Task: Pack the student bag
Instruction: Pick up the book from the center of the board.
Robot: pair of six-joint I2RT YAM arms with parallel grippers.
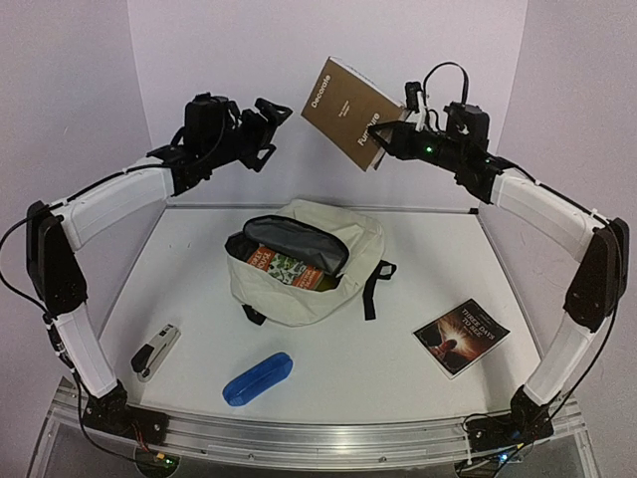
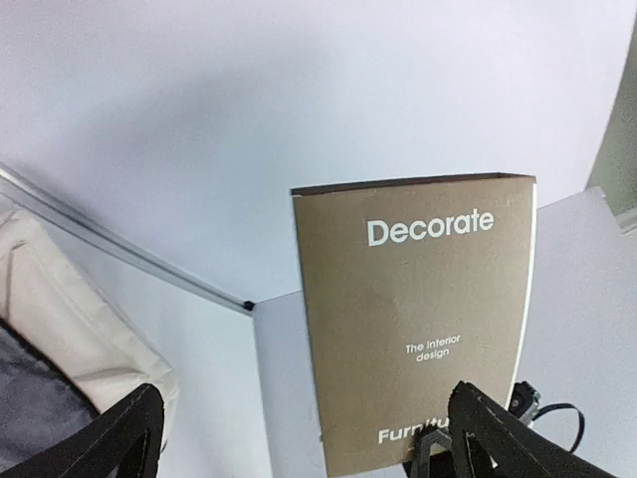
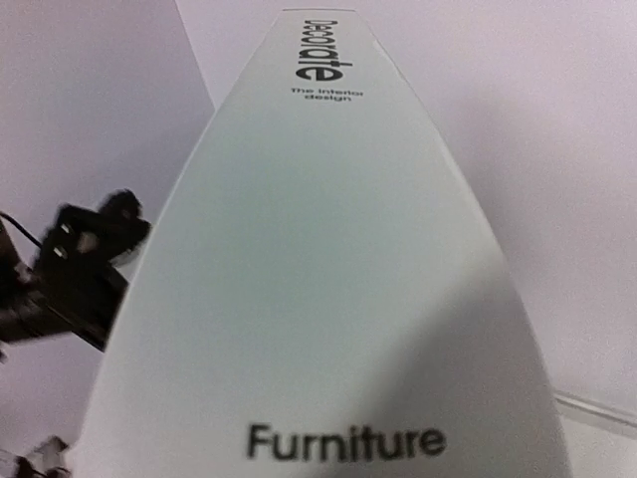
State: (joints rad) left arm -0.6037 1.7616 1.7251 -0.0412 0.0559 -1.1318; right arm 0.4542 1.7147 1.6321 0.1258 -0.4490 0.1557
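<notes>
Bag (image 1: 299,261) sits open. Right fingers (image 1: 391,144) hold the book (image 1: 343,110); left fingers (image 2: 109,443) hang wide and empty. Next, pass it to the left fingers.

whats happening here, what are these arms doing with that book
The right pincer holds a brown book titled Decorate up in the air, over the back of the white table. The left pincer hangs open beside it, not touching it. Below, the cream fabric backpack lies unzipped with a colourful book already inside. A blue oblong pencil case, a grey stapler and a dark paperback lie on the table, not yet packed.
</notes>
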